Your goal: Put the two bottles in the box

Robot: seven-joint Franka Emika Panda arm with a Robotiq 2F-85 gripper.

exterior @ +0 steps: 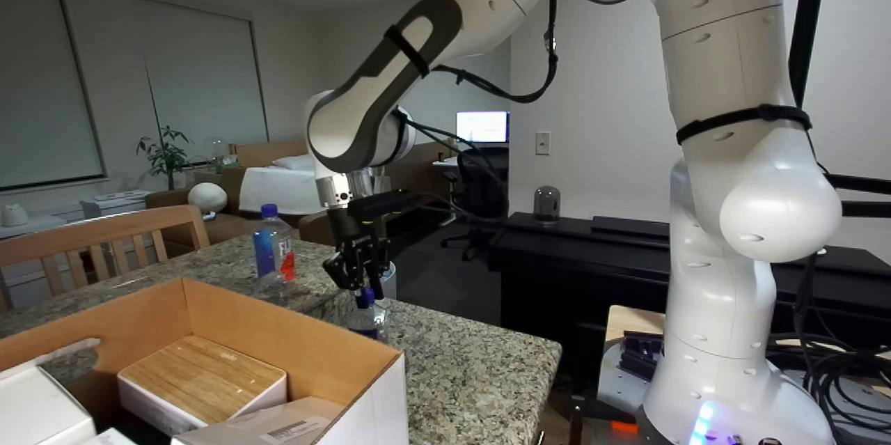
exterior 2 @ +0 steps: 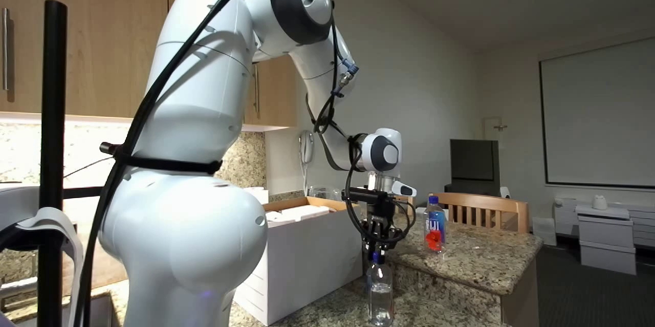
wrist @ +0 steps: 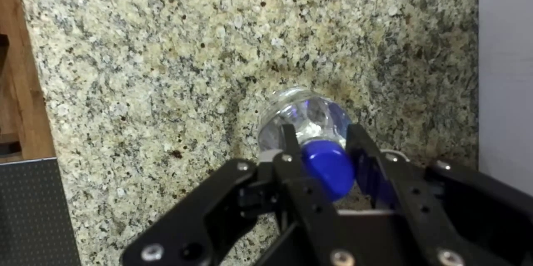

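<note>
The clear bottle with a blue cap (exterior 2: 379, 293) stands upright at the lower counter, beside the box. It also shows in both exterior views (exterior: 366, 325) and in the wrist view (wrist: 302, 112). My gripper (wrist: 321, 133) points down with its fingers on both sides of the blue cap, shut on it; it shows in both exterior views (exterior: 368, 292) (exterior 2: 377, 251). I cannot tell whether the bottle's base touches the counter. The bottle with blue and red colouring (exterior: 273, 246) (exterior 2: 434, 222) stands upright on the raised counter. The box (exterior: 292, 344) (exterior 2: 312, 253) is open-topped, tan inside and white outside.
The box holds a wood-topped white package (exterior: 202, 379) and other white packages. Its pale wall (wrist: 506, 70) stands close to the right of my gripper in the wrist view. The raised counter (exterior 2: 476, 260) forms a step beyond the lower counter (exterior: 473, 368). Wooden chairs (exterior: 104, 239) stand behind.
</note>
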